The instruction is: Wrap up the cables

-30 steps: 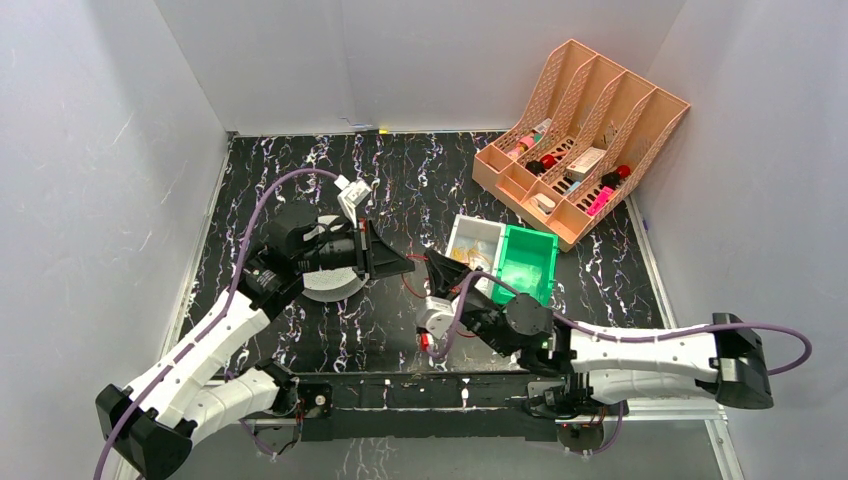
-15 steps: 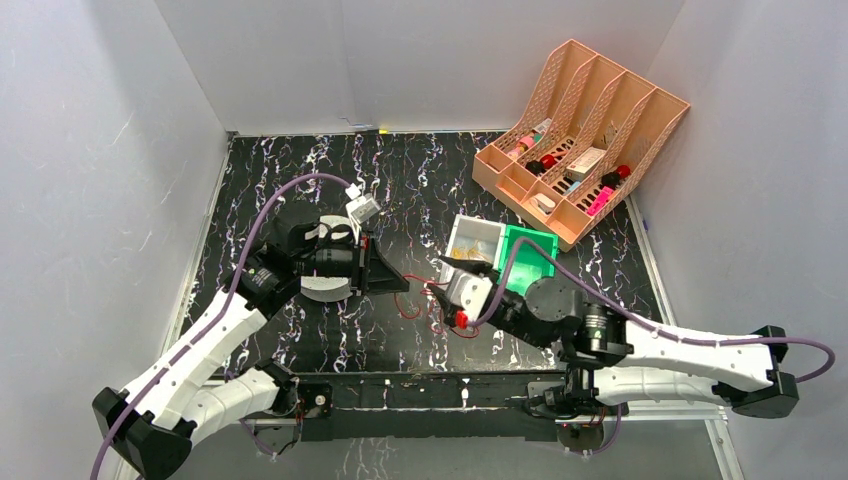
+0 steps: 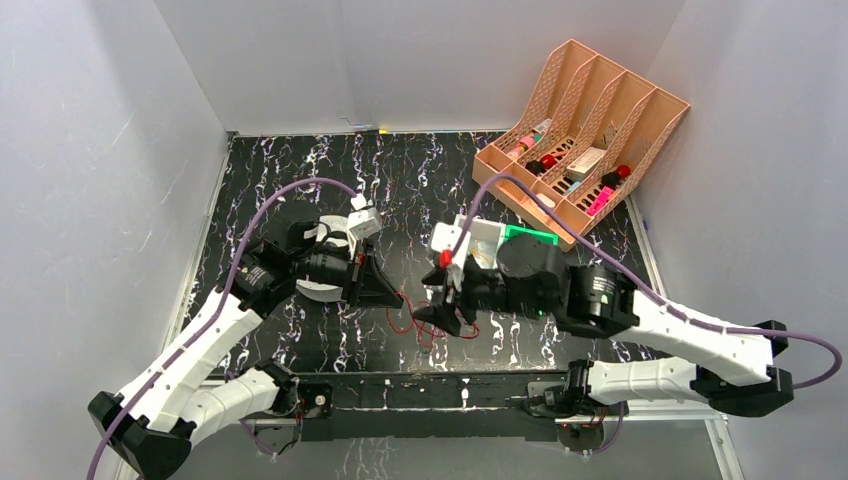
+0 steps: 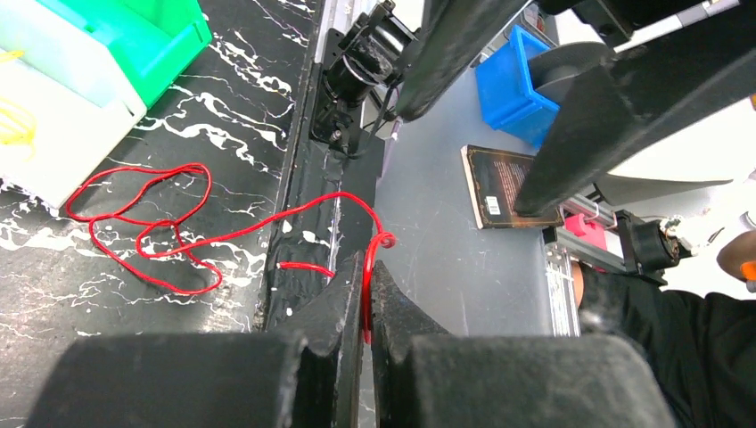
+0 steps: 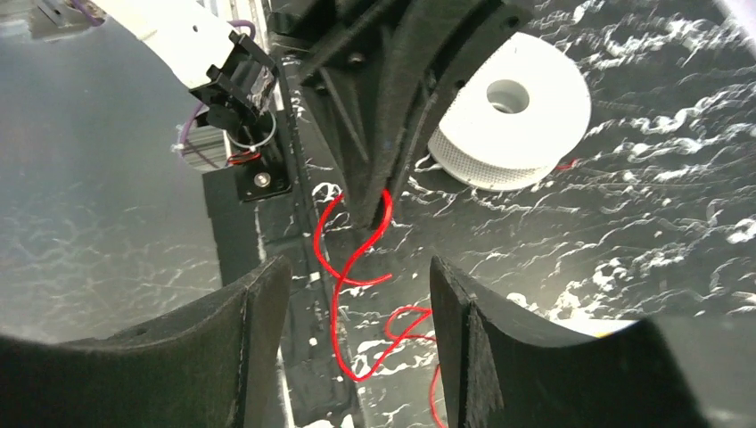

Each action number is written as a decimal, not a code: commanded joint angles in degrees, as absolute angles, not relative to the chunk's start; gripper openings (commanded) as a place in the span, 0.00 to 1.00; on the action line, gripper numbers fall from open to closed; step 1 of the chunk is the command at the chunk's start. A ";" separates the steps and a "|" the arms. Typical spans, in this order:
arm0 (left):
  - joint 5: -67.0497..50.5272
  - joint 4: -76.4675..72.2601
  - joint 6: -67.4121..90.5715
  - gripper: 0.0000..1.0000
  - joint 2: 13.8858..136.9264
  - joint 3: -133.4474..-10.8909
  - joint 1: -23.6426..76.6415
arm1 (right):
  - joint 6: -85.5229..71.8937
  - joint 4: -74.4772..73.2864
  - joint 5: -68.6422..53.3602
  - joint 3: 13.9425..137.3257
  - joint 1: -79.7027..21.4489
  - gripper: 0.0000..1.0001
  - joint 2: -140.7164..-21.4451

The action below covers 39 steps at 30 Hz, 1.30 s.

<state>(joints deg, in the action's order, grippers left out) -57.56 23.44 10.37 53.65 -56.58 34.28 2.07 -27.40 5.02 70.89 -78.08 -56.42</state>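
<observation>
Your left gripper (image 4: 366,272) pinches the red cable (image 4: 210,239), whose loops lie on the counter (image 4: 241,98); your right gripper (image 5: 355,272) is open near them.

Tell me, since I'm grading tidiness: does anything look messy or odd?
Yes. The red cable lies in loose, crossed loops on the table near its front edge, one end pinched in the left end effector.
</observation>
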 commanded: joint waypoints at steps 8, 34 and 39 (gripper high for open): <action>-62.28 24.61 8.06 0.00 51.72 -58.56 34.10 | -11.60 -24.53 -34.50 70.26 -54.25 0.54 -63.48; -58.49 23.97 9.26 0.00 53.55 -58.43 34.10 | -20.28 -3.97 -51.37 59.18 -52.56 0.41 -68.17; -56.43 23.91 9.53 0.00 54.07 -58.60 34.10 | -20.79 -2.86 -51.49 57.82 -52.56 0.36 -67.48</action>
<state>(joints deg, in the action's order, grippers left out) -57.52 24.43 9.23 53.93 -56.93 34.28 -19.81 -7.33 -49.76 58.30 -52.84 -68.25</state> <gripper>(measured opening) 0.018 0.373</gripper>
